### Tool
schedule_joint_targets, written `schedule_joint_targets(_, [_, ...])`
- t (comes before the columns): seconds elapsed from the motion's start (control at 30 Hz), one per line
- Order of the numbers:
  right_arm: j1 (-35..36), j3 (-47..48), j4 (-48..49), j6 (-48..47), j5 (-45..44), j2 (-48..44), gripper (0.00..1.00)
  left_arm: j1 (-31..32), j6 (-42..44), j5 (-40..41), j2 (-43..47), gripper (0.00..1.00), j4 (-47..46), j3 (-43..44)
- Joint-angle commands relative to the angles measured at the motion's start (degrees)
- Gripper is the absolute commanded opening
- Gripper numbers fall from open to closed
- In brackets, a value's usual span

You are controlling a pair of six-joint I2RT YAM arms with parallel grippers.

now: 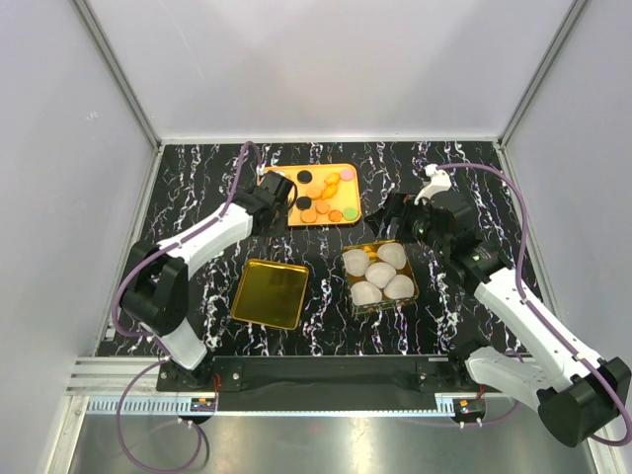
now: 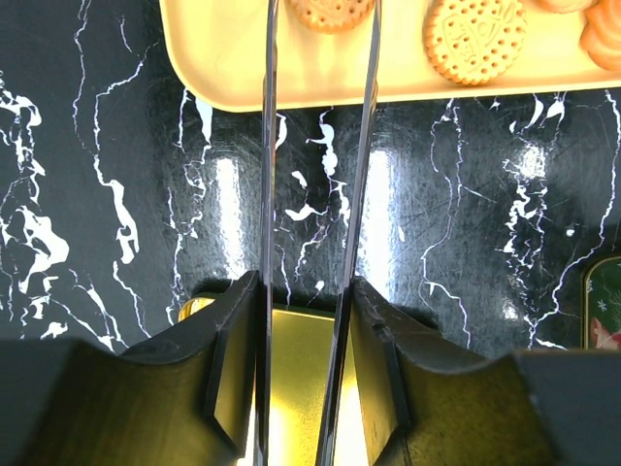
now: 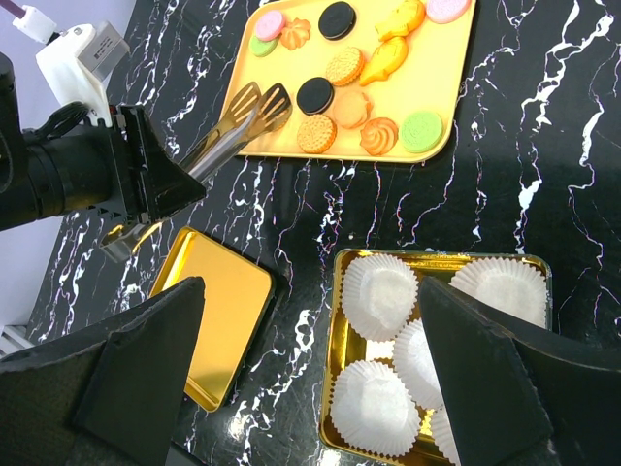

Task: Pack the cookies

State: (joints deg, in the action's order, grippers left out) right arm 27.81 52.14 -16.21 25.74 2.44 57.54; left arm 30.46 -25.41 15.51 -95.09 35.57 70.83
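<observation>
Gold lid (image 1: 269,293) flat on desk (image 1: 197,168), nearest arm bases. Beside it, gold tin (image 3: 335,330) holding white paper cups (image 3: 380,293). Right hand (image 1: 388,222) released, jaws wide, above tin. Left hand (image 2: 303,311) clenched on metal tongs (image 3: 233,121), tips over yellow tray (image 3: 456,58). Cookies (image 3: 342,66) lie on tray, farthest back.

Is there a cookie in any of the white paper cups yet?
No, the white paper cups in the gold tin are empty; the cookies lie on the tray.
</observation>
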Motion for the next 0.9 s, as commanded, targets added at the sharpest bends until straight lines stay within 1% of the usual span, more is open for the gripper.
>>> schedule_joint_targets(0.0, [0.2, 0.2, 1.4, -0.8, -1.2, -1.1, 1.00, 0.3, 1.2, 2.5, 2.5, 0.39, 0.3, 3.6])
schedule_joint_targets(0.23, [0.2, 0.2, 1.1, -1.0, -1.6, -1.3, 1.00, 0.3, 1.7, 2.7, 3.4, 0.39, 1.9, 5.7])
schedule_joint_targets(0.53, [0.2, 0.4, 1.0, -1.0, -2.2, -1.0, 1.00, 0.4, 2.1, 2.5, 5.0, 0.39, 2.9, 6.4])
schedule_joint_targets(0.8, [0.1, 0.7, 0.7, -1.0, -2.2, -1.5, 1.00, 3.2, 3.2, 2.9, 6.8, 0.39, 5.5, 8.4])
schedule_joint_targets(0.87, [0.2, 1.2, -0.1, -1.0, -4.1, -1.6, 1.00, 4.8, 3.1, 2.9, 7.5, 0.39, 6.2, 8.9])
